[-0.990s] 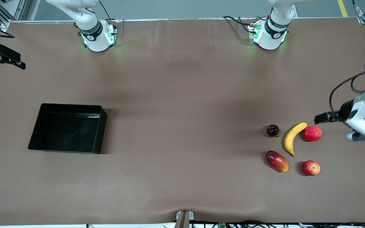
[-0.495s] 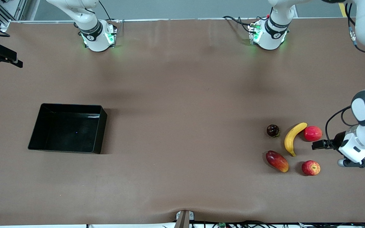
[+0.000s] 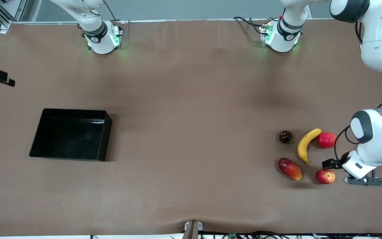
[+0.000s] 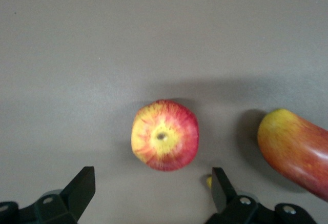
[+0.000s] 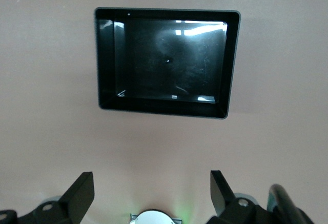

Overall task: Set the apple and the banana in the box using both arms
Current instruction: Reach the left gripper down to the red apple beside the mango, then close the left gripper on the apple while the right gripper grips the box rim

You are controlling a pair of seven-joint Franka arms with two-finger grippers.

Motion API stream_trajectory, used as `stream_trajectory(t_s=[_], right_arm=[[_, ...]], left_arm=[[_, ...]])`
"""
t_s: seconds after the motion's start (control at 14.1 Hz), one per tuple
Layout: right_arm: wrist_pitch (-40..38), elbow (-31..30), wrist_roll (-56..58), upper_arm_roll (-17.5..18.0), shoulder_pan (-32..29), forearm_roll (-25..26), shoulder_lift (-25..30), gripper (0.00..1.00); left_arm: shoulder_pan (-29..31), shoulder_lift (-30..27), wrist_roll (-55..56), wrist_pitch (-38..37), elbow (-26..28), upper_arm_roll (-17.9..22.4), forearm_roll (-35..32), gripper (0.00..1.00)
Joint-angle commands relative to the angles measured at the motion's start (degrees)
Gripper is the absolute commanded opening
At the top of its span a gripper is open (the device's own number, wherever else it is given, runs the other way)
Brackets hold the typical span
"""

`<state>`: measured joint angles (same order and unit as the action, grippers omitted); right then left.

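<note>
Left pincer (image 4: 151,193) open above apple (image 4: 164,141), other fruit around.

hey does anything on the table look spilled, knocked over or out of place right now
Nothing stands out. The shallow black plastic box sits flat and empty; the curved yellow banana and small red-and-yellow streaked apple lie intact among other fruit toward the left arm's end.
</note>
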<state>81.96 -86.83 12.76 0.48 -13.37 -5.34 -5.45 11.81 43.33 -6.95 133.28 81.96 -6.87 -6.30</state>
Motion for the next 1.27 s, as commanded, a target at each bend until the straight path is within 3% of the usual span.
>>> stream_trajectory(t_s=[0.0,0.28,0.42,0.57,0.64,0.78,0.99,1.2], right_arm=[[2.31,2.54,0.43,0.48,-2.79,-0.02,-7.28,1.00],[8.90,2.54,0.87,0.48,-7.45,0.50,-12.12,1.00],[15.12,2.45,6.72,0.48,-9.91,0.51,-15.28,1.00],[19.10,1.92,8.08,0.57,-9.57,0.42,-19.41,1.00],[19.37,1.92,8.16,0.66,-8.52,0.51,-20.73,1.00],[20.34,0.35,8.34,0.57,-6.59,0.77,-22.67,1.00],[27.53,-5.71,8.34,0.57,-7.19,5.06,-22.85,1.00],[31.93,-7.04,8.25,0.49,-8.60,5.60,-26.71,1.00]], left_arm=[[-0.82,4.04,-0.69,0.92,-4.70,0.72,-0.99,1.00],[-1.26,6.07,-0.08,4.53,-5.06,0.63,-0.91,1.00],[-1.26,6.68,0.01,4.80,-5.06,0.55,-0.73,1.00],[-1.26,6.95,-0.60,4.80,-4.97,0.55,-0.82,1.00],[-1.26,6.95,-0.87,4.80,-4.80,0.55,-0.82,0.85],[-1.26,6.95,-0.78,4.80,-4.62,0.55,-1.08,0.42],[-1.18,5.99,-1.22,4.80,-4.62,0.55,-1.52,0.00],[-1.00,2.83,-0.70,0.95,-3.66,-2.51,-1.26,0.00]])
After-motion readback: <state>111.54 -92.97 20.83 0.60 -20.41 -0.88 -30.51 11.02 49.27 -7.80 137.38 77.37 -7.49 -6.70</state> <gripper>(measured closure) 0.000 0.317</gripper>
